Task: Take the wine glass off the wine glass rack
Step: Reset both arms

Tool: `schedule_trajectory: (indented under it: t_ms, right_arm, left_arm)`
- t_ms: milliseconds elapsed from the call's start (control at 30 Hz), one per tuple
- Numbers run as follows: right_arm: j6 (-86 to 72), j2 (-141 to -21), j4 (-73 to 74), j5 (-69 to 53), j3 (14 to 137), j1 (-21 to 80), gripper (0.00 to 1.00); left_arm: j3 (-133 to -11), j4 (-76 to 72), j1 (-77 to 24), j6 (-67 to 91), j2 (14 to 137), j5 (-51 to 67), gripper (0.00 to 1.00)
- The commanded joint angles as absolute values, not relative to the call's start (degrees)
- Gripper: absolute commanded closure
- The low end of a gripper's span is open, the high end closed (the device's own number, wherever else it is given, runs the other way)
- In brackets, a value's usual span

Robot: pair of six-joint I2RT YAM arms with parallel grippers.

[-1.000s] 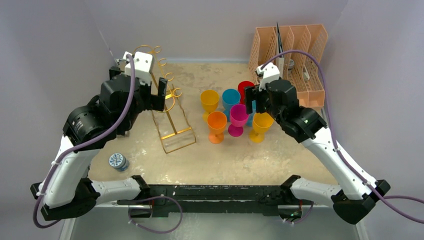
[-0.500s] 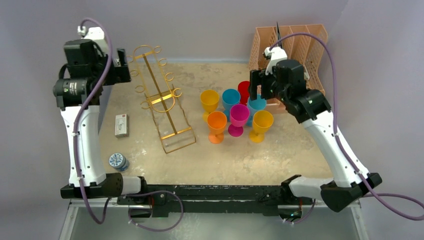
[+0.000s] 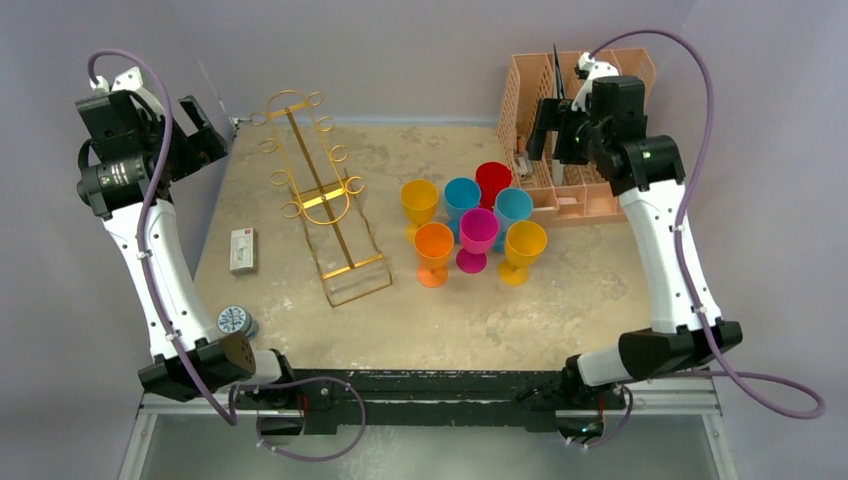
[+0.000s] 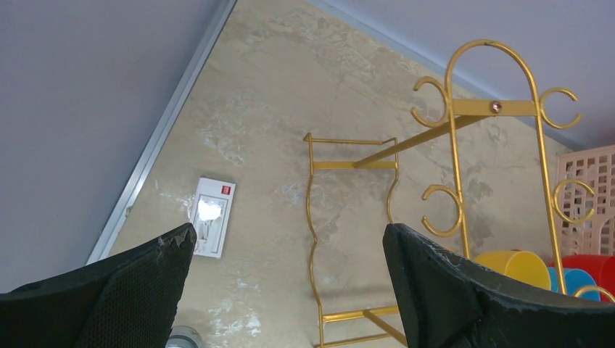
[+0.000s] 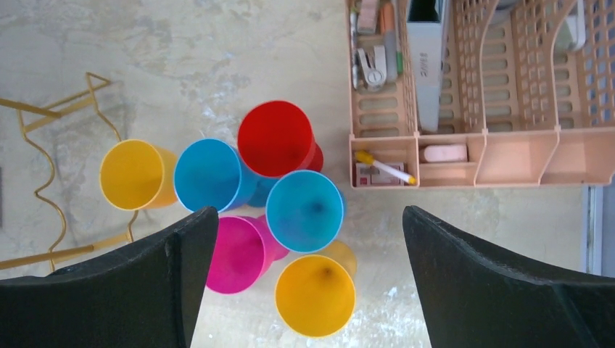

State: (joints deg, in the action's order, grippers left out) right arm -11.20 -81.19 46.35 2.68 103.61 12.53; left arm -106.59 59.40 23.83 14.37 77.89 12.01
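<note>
The gold wire wine glass rack (image 3: 322, 198) stands left of centre with no glass on its hooks; it also shows in the left wrist view (image 4: 475, 108). Several coloured plastic wine glasses stand upright in a cluster on the table, among them a red one (image 3: 492, 180), a teal one (image 5: 304, 210), a magenta one (image 3: 477, 230) and an orange one (image 3: 434, 243). My left gripper (image 3: 198, 133) is raised high at the far left, open and empty (image 4: 289, 230). My right gripper (image 3: 553, 130) is raised above the glasses' far right, open and empty (image 5: 310, 212).
A peach lattice file organiser (image 3: 612, 80) with stationery stands at the back right, close to my right gripper. A small white box (image 3: 241, 250) and a round tin (image 3: 236, 322) lie on the left of the table.
Both arms have swung outward. The left gripper left the rack for the far left corner. The right gripper left the glasses and moved toward the organiser.
</note>
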Motion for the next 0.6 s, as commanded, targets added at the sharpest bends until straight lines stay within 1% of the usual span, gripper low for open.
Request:
schedule_trajectory:
  t_ms: [0,67,133,200,433,567]
  right_arm:
    - [-12.15,-83.41,55.42,0.20,109.84,11.60,0.01]
    - [-7.75,-84.43,58.76,0.09,113.70,11.60,0.01]
    - [-6.07,-85.54,63.66,5.06,118.52,11.60,0.01]
    - [-6.44,-85.12,64.93,8.66,119.72,11.66,0.01]
    - [-12.32,-78.64,53.78,0.91,105.36,11.65,0.01]
    - [-14.63,-77.11,49.71,0.09,102.19,11.63,0.01]
  left_arm:
    - [-103.29,55.87,23.95,18.24,74.14,6.40,0.00]
    - [-101.03,55.24,23.97,18.72,72.66,3.01,0.00]
    - [-100.11,55.13,23.97,19.14,72.05,2.30,0.00]
    - [-100.19,55.26,23.97,19.44,71.54,1.59,0.00]
    - [-99.49,54.82,23.97,19.07,70.34,1.13,0.00]
    - [-97.57,54.50,23.97,19.26,70.05,2.38,0.00]
